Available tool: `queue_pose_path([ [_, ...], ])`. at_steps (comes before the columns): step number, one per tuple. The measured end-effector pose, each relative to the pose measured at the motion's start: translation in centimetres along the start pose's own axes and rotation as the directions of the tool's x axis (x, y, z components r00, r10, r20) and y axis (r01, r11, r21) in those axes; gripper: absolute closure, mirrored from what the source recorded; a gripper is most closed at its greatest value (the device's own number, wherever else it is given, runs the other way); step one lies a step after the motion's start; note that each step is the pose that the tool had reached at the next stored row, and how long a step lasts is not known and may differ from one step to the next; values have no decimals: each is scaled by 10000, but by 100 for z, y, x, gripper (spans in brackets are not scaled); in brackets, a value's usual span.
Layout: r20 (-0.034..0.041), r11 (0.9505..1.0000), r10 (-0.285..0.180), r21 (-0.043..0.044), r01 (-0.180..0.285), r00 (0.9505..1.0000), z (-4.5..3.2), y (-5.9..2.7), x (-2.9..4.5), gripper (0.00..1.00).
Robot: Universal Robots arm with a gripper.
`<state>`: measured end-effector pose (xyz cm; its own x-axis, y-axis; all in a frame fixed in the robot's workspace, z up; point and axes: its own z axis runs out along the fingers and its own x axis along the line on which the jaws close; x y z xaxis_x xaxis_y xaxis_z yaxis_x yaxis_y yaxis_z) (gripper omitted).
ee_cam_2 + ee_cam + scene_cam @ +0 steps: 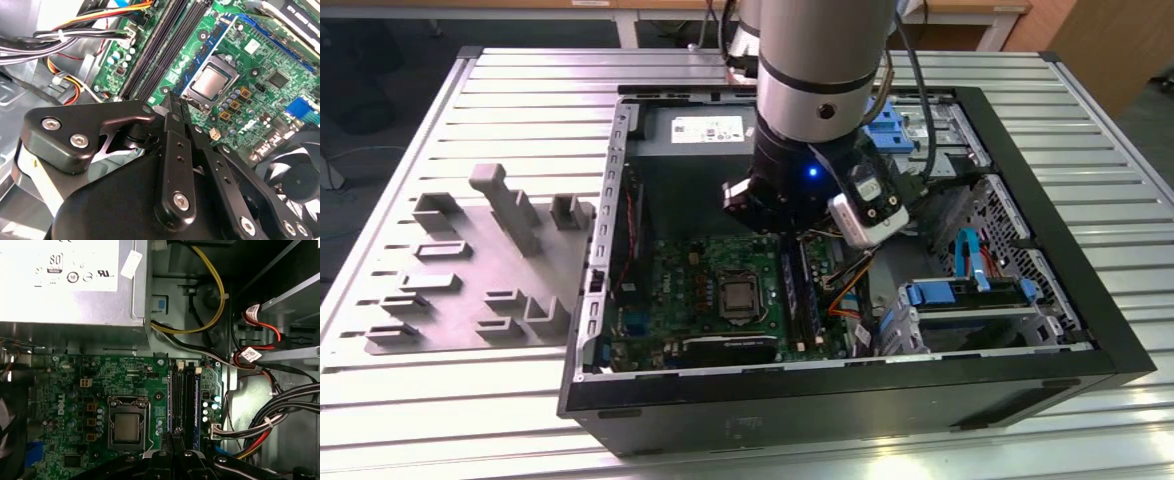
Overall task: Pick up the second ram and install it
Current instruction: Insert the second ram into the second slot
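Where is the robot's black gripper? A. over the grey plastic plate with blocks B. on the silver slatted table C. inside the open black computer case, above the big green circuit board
C: the arm reaches into the open black computer case, and in the second wrist view the black gripper hangs above the big green circuit board, by its long dark memory slots.

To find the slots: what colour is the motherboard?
The motherboard is green, clearest in the first wrist view.
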<state>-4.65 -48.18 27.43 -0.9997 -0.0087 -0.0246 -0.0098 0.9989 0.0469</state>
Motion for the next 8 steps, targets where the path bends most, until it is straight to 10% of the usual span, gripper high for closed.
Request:
queue_pose_path([
  [8, 1, 10000, 23, -16, -23, 10000, 125, -18, -60, 89],
])
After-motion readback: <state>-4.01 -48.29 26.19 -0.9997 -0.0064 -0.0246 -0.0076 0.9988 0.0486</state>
